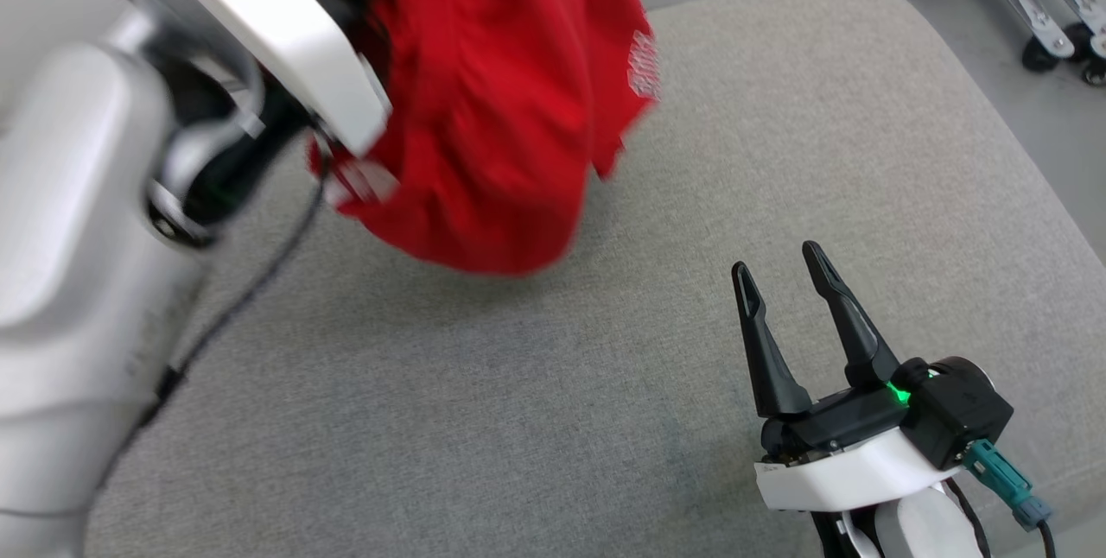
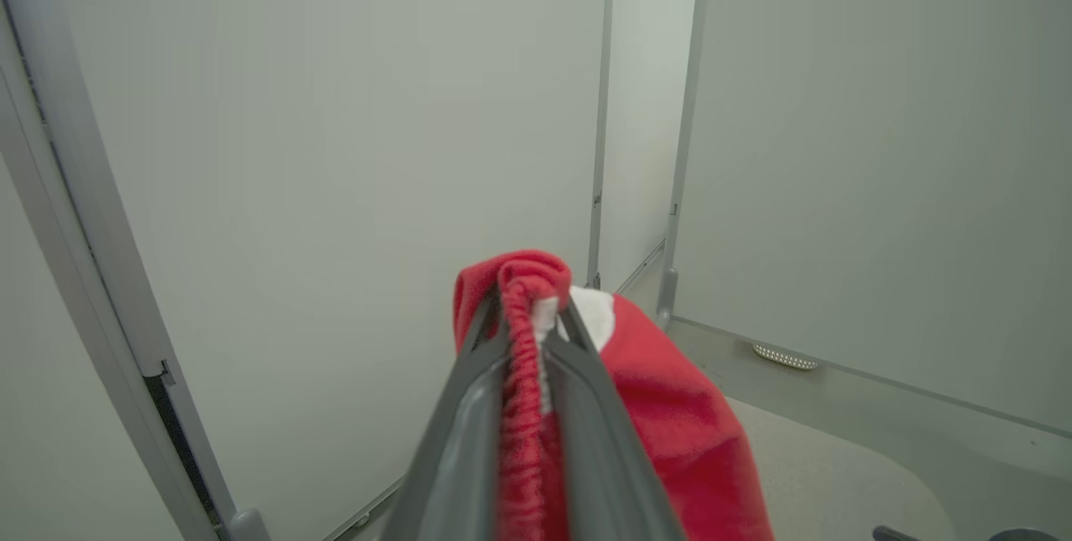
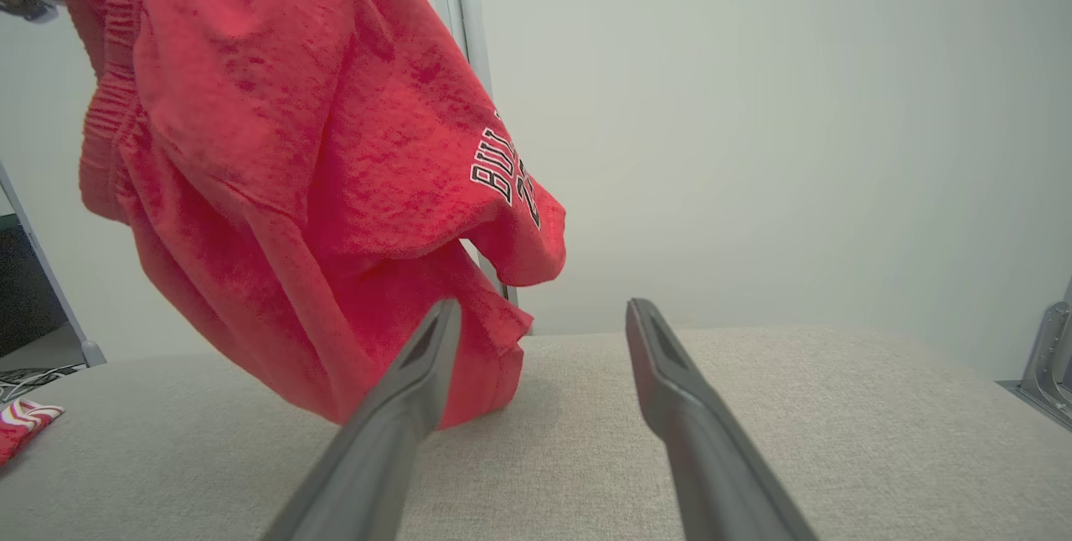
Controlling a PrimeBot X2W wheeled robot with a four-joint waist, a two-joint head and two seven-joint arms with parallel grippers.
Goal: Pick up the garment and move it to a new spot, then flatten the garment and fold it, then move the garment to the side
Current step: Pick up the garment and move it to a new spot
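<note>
The garment [image 1: 501,91] is a pair of red shorts with white lettering on one leg. It hangs bunched from my raised left arm over the grey cushion [image 1: 518,420]. My left gripper [image 2: 532,304] is shut on the garment's [image 2: 670,415] gathered elastic waistband. In the right wrist view the garment [image 3: 276,189] dangles at the left, its lower end at or just above the cushion [image 3: 754,440]. My right gripper [image 1: 778,266] hovers above the cushion at the front right, open and with nothing in it, to the right of the cloth. Its fingers [image 3: 419,373] spread wide above bare cushion.
White wall panels [image 2: 335,147] stand behind the cushion. A metal frame on castors [image 1: 1054,14] sits on the floor at the far right. A small red and white cloth piece [image 3: 21,424] lies at the cushion's left edge. My left arm's pale housing [image 1: 78,282] takes up the left side.
</note>
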